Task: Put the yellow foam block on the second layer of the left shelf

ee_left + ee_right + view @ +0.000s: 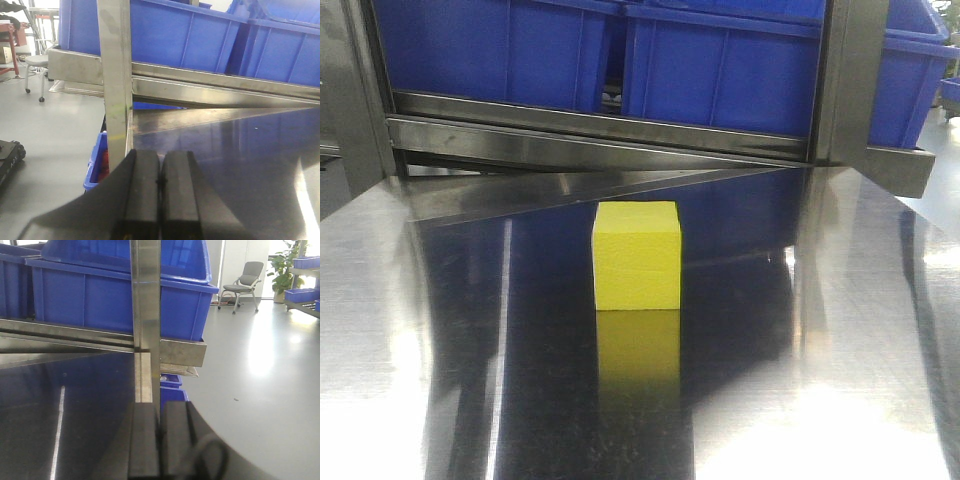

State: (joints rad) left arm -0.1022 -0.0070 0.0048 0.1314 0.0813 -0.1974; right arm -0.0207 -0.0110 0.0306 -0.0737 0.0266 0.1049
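- Left wrist view, nearest: left pincer (160,160) has its two black fingers (142,195) pressed flat together with nothing between them. It sits at the left corner of the steel tabletop (240,165).
- Right wrist view, nearest: right pincer (161,410) is likewise narrow, its fingers meeting along a thin seam and holding nothing. It sits by the right edge of the tabletop.
- Front view only: the yellow foam block (637,255) stands upright near the middle of the tabletop, its reflection running toward the camera. Neither wrist view shows it, and the front view shows neither pincer.
- Behind the block, a steel shelf rail (600,135) runs across, carrying blue bins (720,70) side by side.
- Each wrist view faces a steel upright post (116,75) just past the fingertips, on the left and on the right.
- Left wrist view alone: a lower blue bin (97,165) beneath the tabletop edge, grey floor, and a wheeled stool (35,65) far off.
- Right wrist view alone: a grey office chair (247,277) and a potted plant (282,265) across the floor, far back.
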